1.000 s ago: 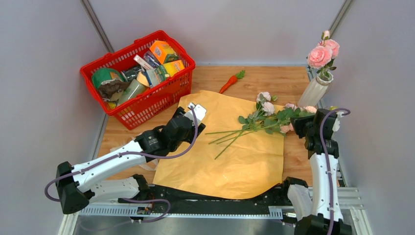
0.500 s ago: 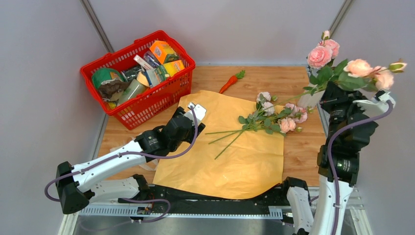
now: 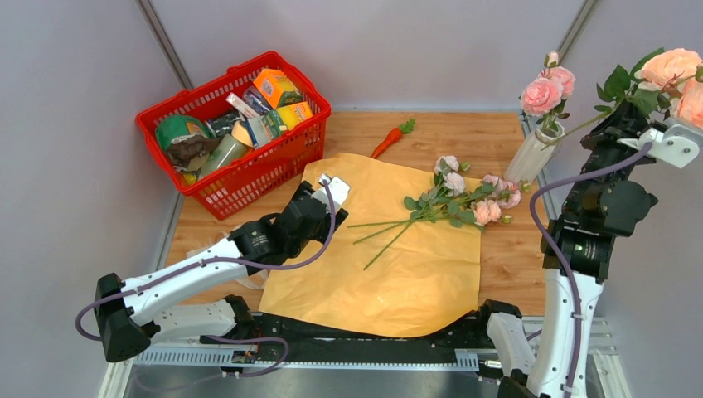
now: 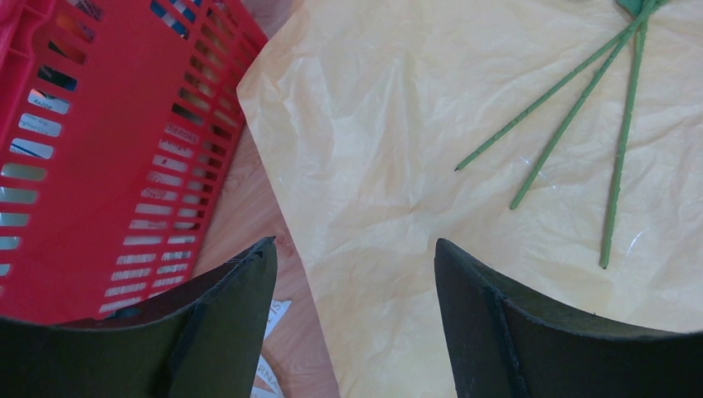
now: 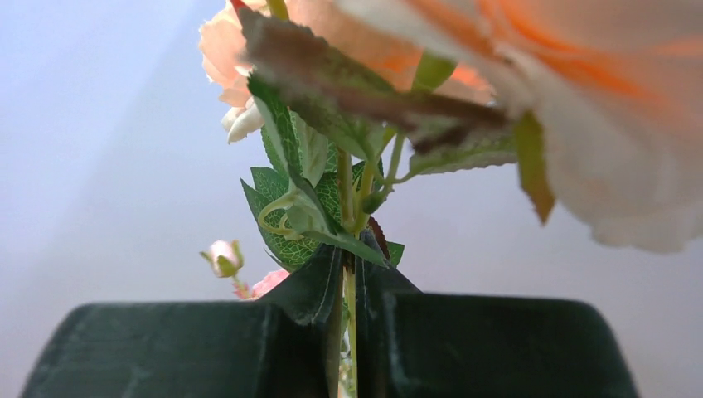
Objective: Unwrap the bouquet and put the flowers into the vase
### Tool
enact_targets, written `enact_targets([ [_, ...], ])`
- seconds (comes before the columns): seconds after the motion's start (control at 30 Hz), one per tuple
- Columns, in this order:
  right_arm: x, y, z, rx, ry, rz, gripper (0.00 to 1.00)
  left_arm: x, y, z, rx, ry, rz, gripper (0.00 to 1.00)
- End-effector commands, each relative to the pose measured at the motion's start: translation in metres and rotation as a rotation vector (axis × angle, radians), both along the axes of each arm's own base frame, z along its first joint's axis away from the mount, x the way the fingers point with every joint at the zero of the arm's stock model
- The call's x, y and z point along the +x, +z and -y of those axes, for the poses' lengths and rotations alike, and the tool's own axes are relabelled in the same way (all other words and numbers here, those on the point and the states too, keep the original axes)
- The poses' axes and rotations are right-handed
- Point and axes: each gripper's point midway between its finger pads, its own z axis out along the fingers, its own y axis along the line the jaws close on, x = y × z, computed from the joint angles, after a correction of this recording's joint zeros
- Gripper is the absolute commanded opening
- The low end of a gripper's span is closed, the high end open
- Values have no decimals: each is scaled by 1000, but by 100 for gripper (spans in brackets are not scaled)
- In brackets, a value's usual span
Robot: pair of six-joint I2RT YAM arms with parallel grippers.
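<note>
Top external view: the flowers [image 3: 464,199] lie loose on the opened wrapping paper [image 3: 398,274]. Their blooms are bunched near the sheet's right edge and their bare green stems fan toward its middle. One more, the held flower [image 3: 670,68], a peach-pink bloom with green leaves, is high in the air at the far right, above and to the right of the vase [image 3: 532,156]. The right gripper [image 3: 620,124] is clamped on its stem. The right wrist view shows both jaws pressed against the thin green stem just below the leaves, with the bloom large and blurred overhead. The vase stands upright at the right edge of the surface [image 3: 464,137], just past the paper's far right corner, with pink blooms [image 3: 545,93] in it.

The left gripper [image 4: 355,257] hovers over the left border of the paper, its jaws spread wide with nothing between them. In the left wrist view three stem ends [image 4: 572,108] lie on the crinkled sheet ahead of it, and the red basket [image 4: 99,166] sits just to its left. Seen from above, that basket holds packaged groceries at the far left of the surface. A toy carrot [image 3: 388,143] lies on bare wood just beyond the paper's far edge.
</note>
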Motion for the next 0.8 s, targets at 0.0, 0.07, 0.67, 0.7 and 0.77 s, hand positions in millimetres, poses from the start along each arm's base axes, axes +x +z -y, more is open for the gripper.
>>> enact_targets([
  [0.0,-18,38,16,-96,-157,91,0,2,22,3,-37,-4,41,77],
  [0.07,-16,43,18,-100,-168,115,0,2,22,3,-38,-6,40,77],
  [0.67,47,42,35,-97,-154,100,0,1,30,-2,-53,2,59,77],
  [0.7,55,38,37,-89,-147,78,0,0,30,-1,-55,0,59,77],
  [0.77,65,29,40,-77,-136,50,0,0,30,-1,-55,-1,57,77],
])
